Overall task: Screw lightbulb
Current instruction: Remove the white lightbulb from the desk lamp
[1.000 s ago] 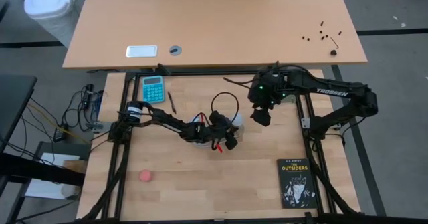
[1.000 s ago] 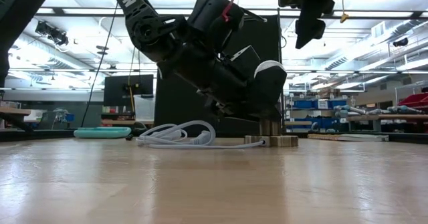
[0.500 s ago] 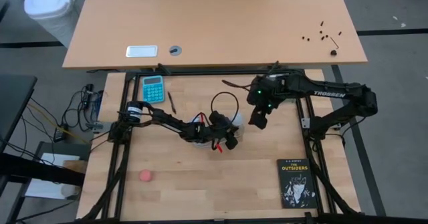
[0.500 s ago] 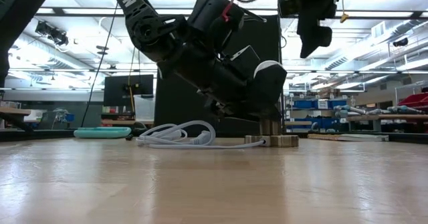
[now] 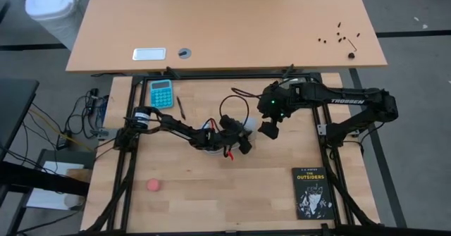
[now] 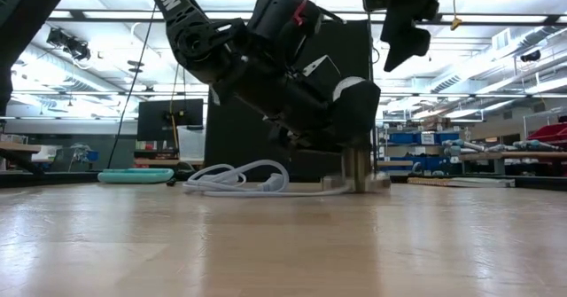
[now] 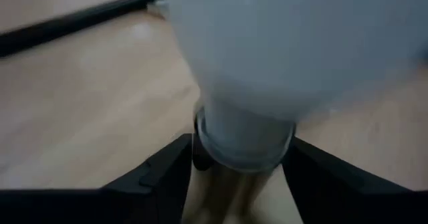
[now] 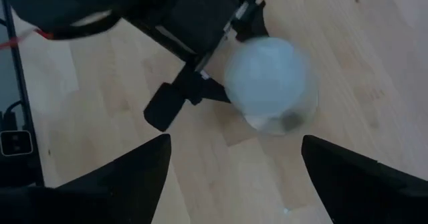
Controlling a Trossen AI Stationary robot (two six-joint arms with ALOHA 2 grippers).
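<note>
The white frosted lightbulb (image 7: 267,50) stands on a socket (image 6: 356,168) near the table's middle. It also shows in the high view (image 5: 249,126) and in the right wrist view (image 8: 267,73). My left gripper (image 5: 239,136) reaches in from the table's left and is opening around the bulb. My right gripper (image 5: 268,128) hangs open and empty above the table, just right of the bulb. Its fingers point down, and in the low view (image 6: 403,40) it is well above the bulb. The socket's white cord (image 6: 239,177) lies coiled on the table. My left gripper has the bulb's narrow neck (image 7: 244,144), just below the round glass, between its two fingers (image 7: 167,177). The fingers come slanting down from the table's left. The bulb stands upright over the socket. The joint below the neck is hidden by the fingers.
A teal calculator (image 5: 161,93) and a pen (image 5: 180,108) lie at the far left. A red ball (image 5: 153,185) lies at the near left. A black book (image 5: 312,192) lies at the near right. Black frame rails run along the table's edges.
My right gripper has moved toward the table's left and a little nearer, closing on the bulb from above, and stays open. My left gripper is letting go of the bulb. The socket base looks shifted and blurred in the low view.
</note>
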